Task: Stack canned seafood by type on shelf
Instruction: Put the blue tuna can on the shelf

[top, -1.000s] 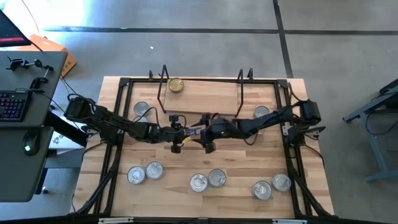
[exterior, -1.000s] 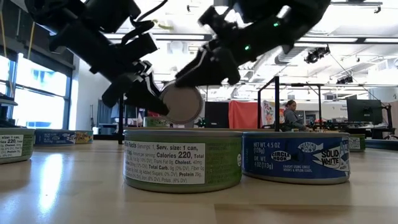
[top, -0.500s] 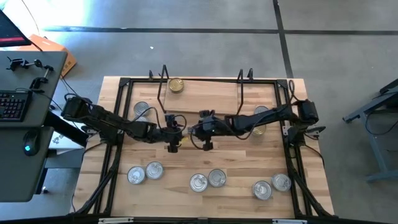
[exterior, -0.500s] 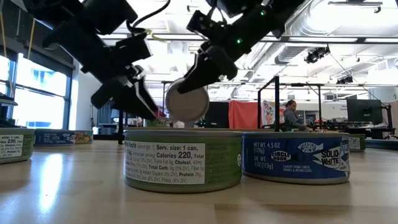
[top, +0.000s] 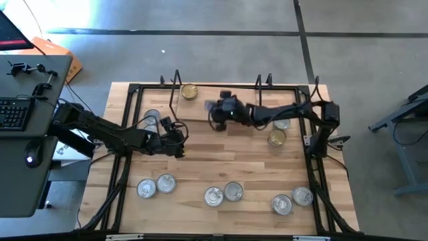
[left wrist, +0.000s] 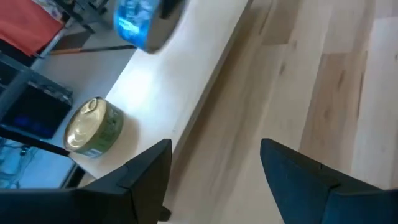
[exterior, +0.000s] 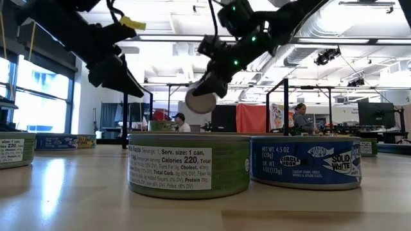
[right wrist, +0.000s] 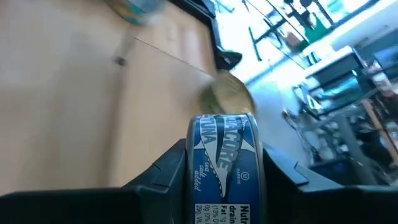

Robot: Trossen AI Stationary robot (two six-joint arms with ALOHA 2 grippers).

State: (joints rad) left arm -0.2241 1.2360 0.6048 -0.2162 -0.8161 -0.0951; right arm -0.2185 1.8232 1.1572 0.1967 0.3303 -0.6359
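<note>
My right gripper [top: 215,110] is shut on a blue-labelled can [right wrist: 227,165] and holds it in the air above the shelf [top: 234,100], a light board in a black rod frame. In the low view the can's silver lid [exterior: 200,101] faces the camera. A gold-lidded can [top: 189,92] stands on its base at the shelf's far left end. My left gripper [top: 180,136] hangs open with nothing between its fingers [left wrist: 146,177], over the table just near of the shelf's left part. My right gripper pinches the blue-labelled can between its two fingers [right wrist: 166,171], which stand one on each side of it with the label wall [right wrist: 217,149] between them. The fingers slant down from the table's right. The can is turned on edge and lifted clear of the shelf.
Several silver-lidded cans [top: 212,196] stand in a row along the table's near side. Two cans stand left of the shelf, a gold one [top: 277,138] and a silver one [top: 282,122] to its right. Bare wood lies between the shelf and the near row.
The can has passed from my left gripper to my right. My right gripper shut on it, then carried it up and toward the far edge, over the shelf. My left gripper opened, let go and drew back toward the table's left.
</note>
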